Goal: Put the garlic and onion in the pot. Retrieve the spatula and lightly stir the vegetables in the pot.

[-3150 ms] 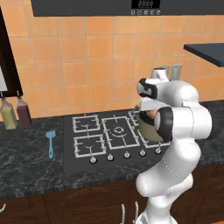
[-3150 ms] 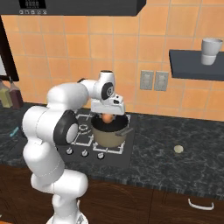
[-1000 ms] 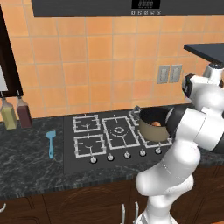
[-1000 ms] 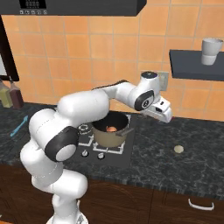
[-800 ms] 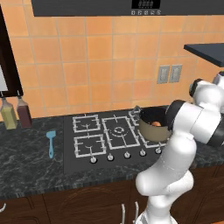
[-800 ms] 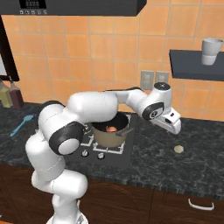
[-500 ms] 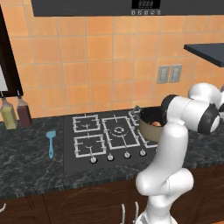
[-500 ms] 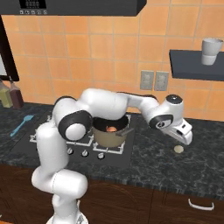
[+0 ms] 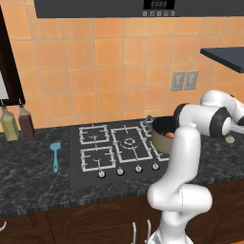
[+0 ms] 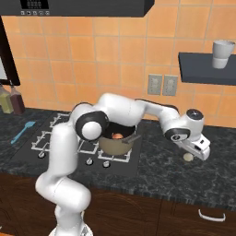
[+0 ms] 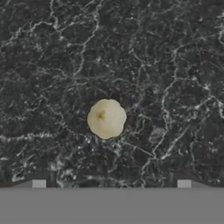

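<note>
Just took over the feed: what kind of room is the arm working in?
A rendered home kitchen, by the look of it: a gas hob set in a dark stone counter, a pot on a burner, orange wall tiles behind.

The pot sits upright on the stove's front right burner, tan-sided with a dark rim, an orange-brown onion lying inside it. The garlic, a pale cream bulb, rests on the dark counter well right of the stove. The light-blue spatula lies flat on the counter just left of the stove, head toward the wall.
</note>
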You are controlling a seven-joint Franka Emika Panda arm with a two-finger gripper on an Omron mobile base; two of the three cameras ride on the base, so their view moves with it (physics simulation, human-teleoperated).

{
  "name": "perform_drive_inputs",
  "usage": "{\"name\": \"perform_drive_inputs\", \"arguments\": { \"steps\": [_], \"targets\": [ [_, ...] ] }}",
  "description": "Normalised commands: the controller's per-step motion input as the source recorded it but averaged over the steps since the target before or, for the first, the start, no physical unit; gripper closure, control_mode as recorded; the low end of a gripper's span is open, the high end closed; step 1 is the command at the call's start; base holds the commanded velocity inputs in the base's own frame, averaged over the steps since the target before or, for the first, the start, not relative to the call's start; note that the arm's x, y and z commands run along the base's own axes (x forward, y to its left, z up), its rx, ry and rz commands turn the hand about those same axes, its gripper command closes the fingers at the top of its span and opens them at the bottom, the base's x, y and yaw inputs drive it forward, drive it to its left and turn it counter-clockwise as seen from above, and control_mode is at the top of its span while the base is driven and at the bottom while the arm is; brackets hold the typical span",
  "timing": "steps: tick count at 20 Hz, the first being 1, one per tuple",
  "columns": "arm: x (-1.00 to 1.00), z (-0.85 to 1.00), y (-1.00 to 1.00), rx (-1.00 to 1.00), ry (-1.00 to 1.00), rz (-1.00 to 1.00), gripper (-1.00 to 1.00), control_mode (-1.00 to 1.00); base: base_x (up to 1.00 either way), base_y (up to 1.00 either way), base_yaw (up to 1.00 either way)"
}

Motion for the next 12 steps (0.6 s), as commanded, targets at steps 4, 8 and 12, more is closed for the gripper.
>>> {"name": "perform_drive_inputs", "arguments": {
  "steps": [4,8,12],
  "targets": [
    [0.47,-0.55,0.0,0.0,0.0,0.0,-1.0,-1.0,0.0,0.0,0.0],
    [0.4,-0.49,0.0,0.0,0.0,0.0,-1.0,-1.0,0.0,0.0,0.0],
    [0.28,-0.4,-0.01,0.0,0.0,0.0,-1.0,-1.0,0.0,0.0,0.0]
  ]
}}
